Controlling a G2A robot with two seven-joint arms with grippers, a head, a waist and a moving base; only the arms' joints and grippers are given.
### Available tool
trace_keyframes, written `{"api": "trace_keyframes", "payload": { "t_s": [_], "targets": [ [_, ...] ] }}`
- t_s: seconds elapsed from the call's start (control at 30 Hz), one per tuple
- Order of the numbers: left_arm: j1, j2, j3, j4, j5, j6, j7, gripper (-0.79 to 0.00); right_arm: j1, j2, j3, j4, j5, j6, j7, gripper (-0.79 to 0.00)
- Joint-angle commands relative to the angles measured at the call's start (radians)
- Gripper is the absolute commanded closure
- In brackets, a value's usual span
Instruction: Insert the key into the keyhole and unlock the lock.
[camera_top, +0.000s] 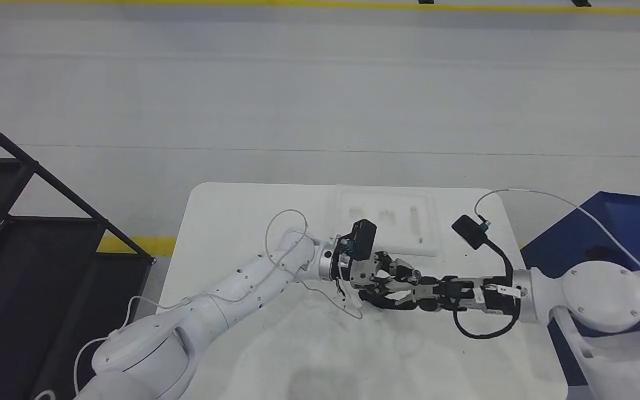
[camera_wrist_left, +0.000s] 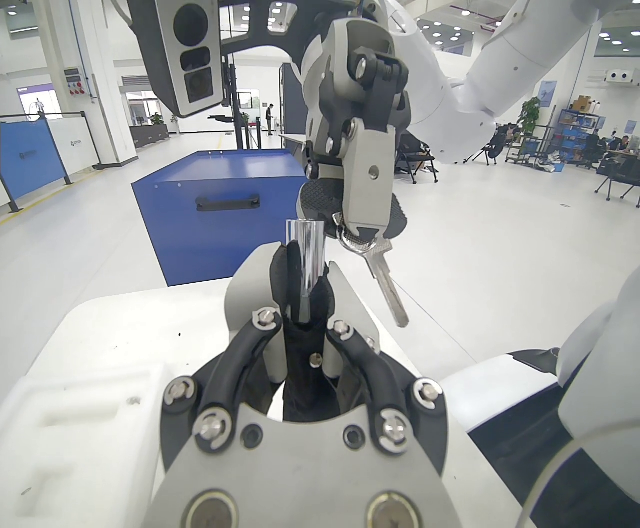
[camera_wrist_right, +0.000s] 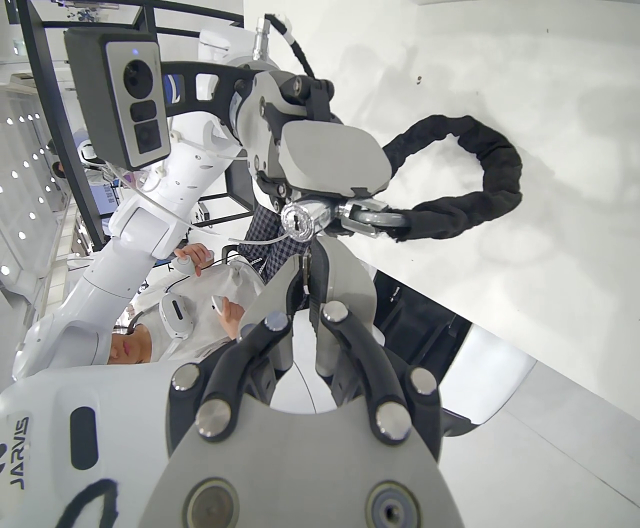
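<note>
We see the left gripper (camera_wrist_left: 300, 285) clamped around the chrome lock (camera_wrist_left: 306, 250), which stands upright between its fingers. Facing it, the right gripper (camera_wrist_left: 364, 227) pinches the key (camera_wrist_left: 387, 285) by its head, blade tilted downward, just beside the lock, above the white table (camera_wrist_left: 125, 320).

**Fig. Room & bkgd.** Pale grey floor (camera_top: 320, 90) is stretching away, w/ a yellow line (camera_top: 300, 5) running across its far part. A white, round-cornered table (camera_top: 240, 215) is standing in the fgd. A blue cabinet (camera_wrist_left: 215, 185) w/ a black handle is sitting just beside it on one side, and a black frame rack (camera_top: 40, 290) on the other. Rows of ceiling lights (camera_wrist_left: 450, 25) are glowing over an open hall. A white column (camera_wrist_left: 107, 100) and blue barrier panels (camera_wrist_left: 30, 160) are lining one side. Shelving (camera_wrist_left: 580, 125), a potted plant (camera_wrist_left: 530, 112) and office chairs (camera_wrist_left: 415, 160) are occupying the far end.
</note>
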Motion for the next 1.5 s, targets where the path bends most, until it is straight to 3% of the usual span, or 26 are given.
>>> {"api": "trace_keyframes", "payload": {
  "t_s": [0.0,0.17,0.33,0.53,0.77,1.13,1.47],
  "targets": [
    [-0.003,-0.003,0.004,0.005,0.001,0.0,0.004,0.0,0.004,0.002,-0.005,-0.001,0.004,-0.003,0.002,0.0],
    [-0.01,-0.007,0.0,0.024,0.016,0.007,0.006,0.0,0.011,0.007,-0.003,-0.001,0.0,-0.002,-0.007,0.0],
    [0.005,0.0,-0.024,0.027,0.084,0.084,0.039,0.0,0.012,0.018,0.057,-0.038,-0.041,0.025,-0.021,0.0],
    [0.029,0.023,-0.046,0.017,0.213,0.181,0.132,0.0,0.001,0.031,0.132,-0.124,-0.106,0.07,-0.051,0.0],
    [0.04,0.044,-0.057,0.012,0.359,0.289,0.249,0.0,-0.024,0.04,0.128,-0.203,-0.188,0.086,-0.085,0.0],
    [0.044,0.044,-0.058,0.011,0.355,0.292,0.246,0.0,-0.03,0.039,0.126,-0.201,-0.185,0.076,-0.104,0.0],
    [0.071,0.054,-0.122,-0.09,0.274,0.271,0.17,0.0,0.032,0.052,0.133,-0.214,-0.207,0.043,-0.065,0.0]
  ]
}}
